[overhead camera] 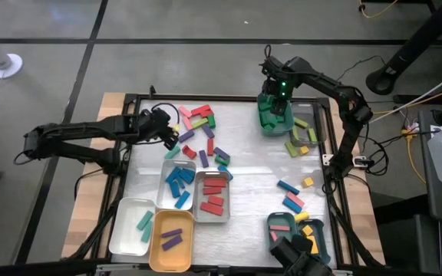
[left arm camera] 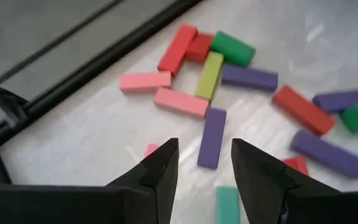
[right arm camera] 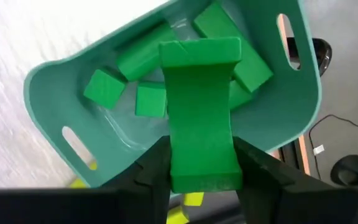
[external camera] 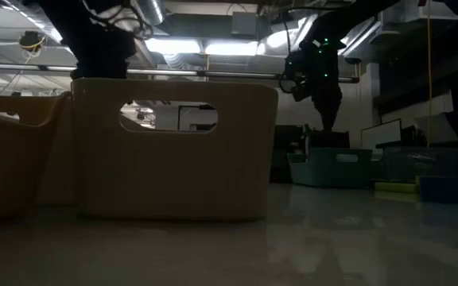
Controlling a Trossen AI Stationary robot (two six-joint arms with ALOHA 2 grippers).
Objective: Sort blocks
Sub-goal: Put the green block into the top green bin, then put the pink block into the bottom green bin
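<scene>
Honestly, the right gripper [right arm camera: 201, 158], clamped on a green block [right arm camera: 201, 112] above the teal tray [right arm camera: 48, 99] at the table's far edge, could bounce it out; the left gripper [left arm camera: 204, 165] hangs parted over loose blocks [left arm camera: 213, 137].

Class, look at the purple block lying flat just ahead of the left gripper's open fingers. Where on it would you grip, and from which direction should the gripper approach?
Grip the purple block across its two long sides near mid-length, coming straight down from above. It lies flat, and bare table shows along both long sides, while one end nearly meets the pink block. The left gripper is open and already roughly lined up with its length.
</scene>
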